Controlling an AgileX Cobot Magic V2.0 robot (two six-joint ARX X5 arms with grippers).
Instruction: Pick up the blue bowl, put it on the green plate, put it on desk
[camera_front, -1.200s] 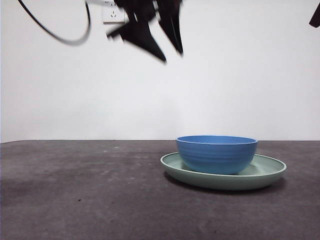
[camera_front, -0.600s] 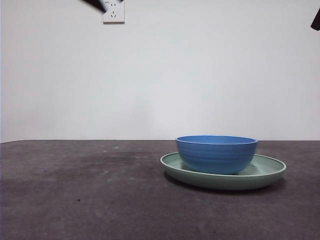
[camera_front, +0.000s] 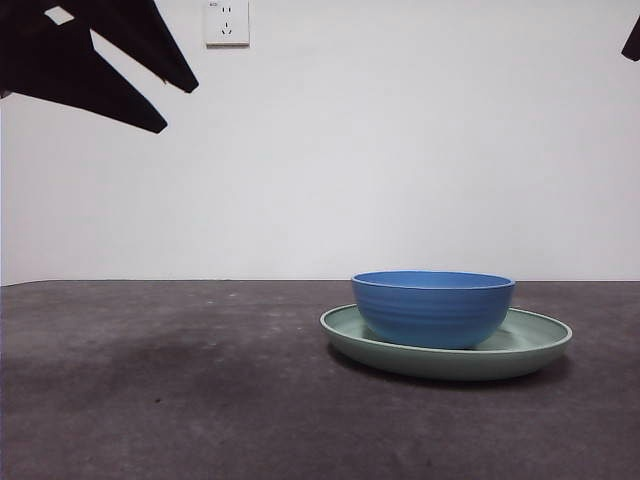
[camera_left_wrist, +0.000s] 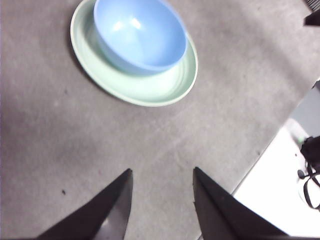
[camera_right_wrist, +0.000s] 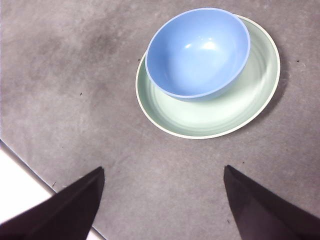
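Worktop carries the plate, right of centre in the front view; the bowl sits in it, off-centre toward one rim. So the bowl-on-plate step looks done; what's left is probably setting it down on the worktop, which calls for a pincer to drop to the plate rim and close on it. Left pincer is high above bare worktop, jaws moderately apart, holding nothing, far from the plate. Right pincer is also up, jaws spread wide, empty. The dark shape at the front view's top left is likely the left pincer, hard to confirm.
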